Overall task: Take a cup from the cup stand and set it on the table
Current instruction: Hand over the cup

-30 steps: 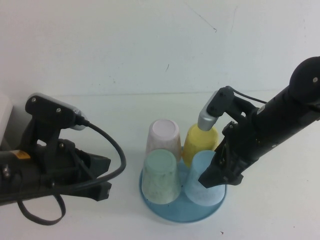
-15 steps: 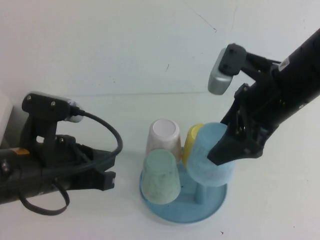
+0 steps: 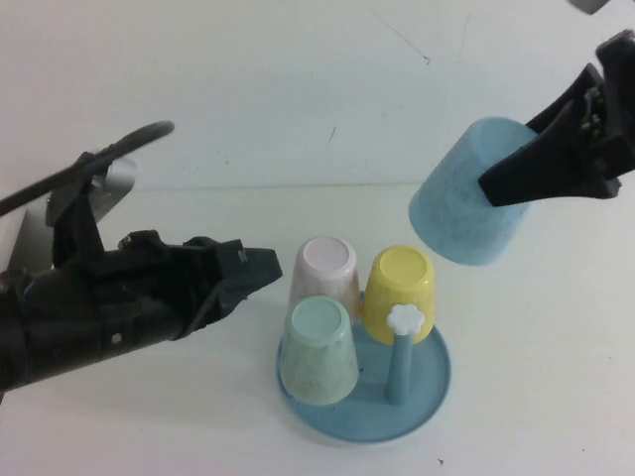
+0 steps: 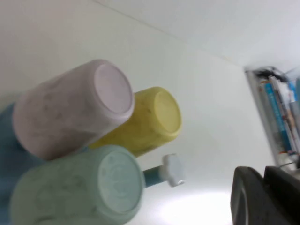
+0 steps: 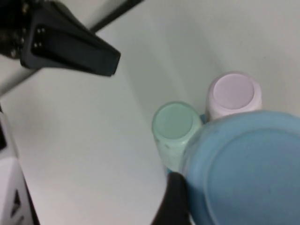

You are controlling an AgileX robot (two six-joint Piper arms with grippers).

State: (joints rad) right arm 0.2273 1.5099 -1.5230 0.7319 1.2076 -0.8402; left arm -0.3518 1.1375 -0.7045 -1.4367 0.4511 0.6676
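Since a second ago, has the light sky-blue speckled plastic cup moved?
Yes. The right gripper lifted the sky-blue cup off its white-knobbed peg, up and right of the round blue cup stand.

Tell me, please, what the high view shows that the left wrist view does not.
Only the high view shows the right gripper holding the blue cup, lifted clear of the stand, and the left gripper beside it. Only the left wrist view shows shelved items at its edge. Both show the pink, yellow and green cups and the bare peg.

Plastic cups, stand and table: finishes

Sky-blue cup (image 3: 464, 193): speckled matt plastic. Cup stand (image 3: 422, 402): smooth blue plastic tray. Table (image 3: 536, 377): smooth white. Right gripper (image 3: 516, 178), left gripper (image 3: 253, 270): matt black.
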